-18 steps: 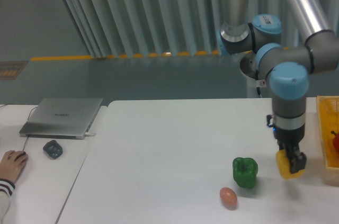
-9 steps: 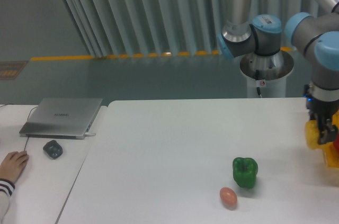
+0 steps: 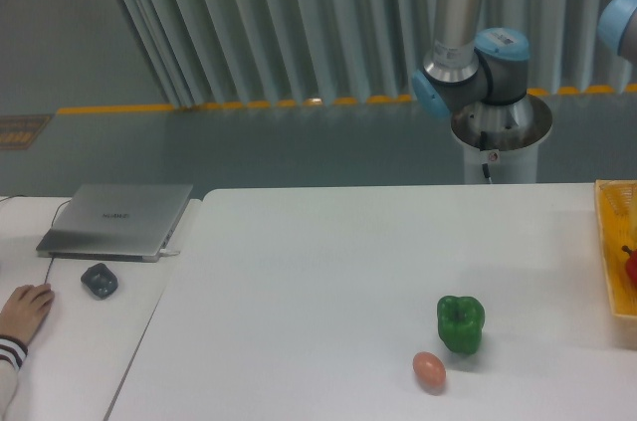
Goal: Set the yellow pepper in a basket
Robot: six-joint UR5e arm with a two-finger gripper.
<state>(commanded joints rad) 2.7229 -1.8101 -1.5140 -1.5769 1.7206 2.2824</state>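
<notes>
Right now my end effector is out of frame, so whether it is open or closed on anything I cannot tell; my arm's base (image 3: 478, 63) shows at twelve o'clock, and part of the arm at the top right. Likewise the yellow pepper is not visible. At three o'clock the basket (image 3: 609, 252) sits cut off by the frame edge, something red inside. On the desk (image 3: 328, 282), a green bell pepper (image 3: 460, 323) stands just beside a small orange-brown egg-shaped thing (image 3: 429, 370). Far off at nine o'clock lie a laptop (image 3: 117, 219), a dark mouse-like object (image 3: 99, 280) and a person's hand (image 3: 22, 310).

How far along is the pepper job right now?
Cannot confirm it's done: no yellow pepper shows on the table, and the gripper is out of view. Only the basket's left edge shows, with something red inside. The green pepper sits untouched.
</notes>
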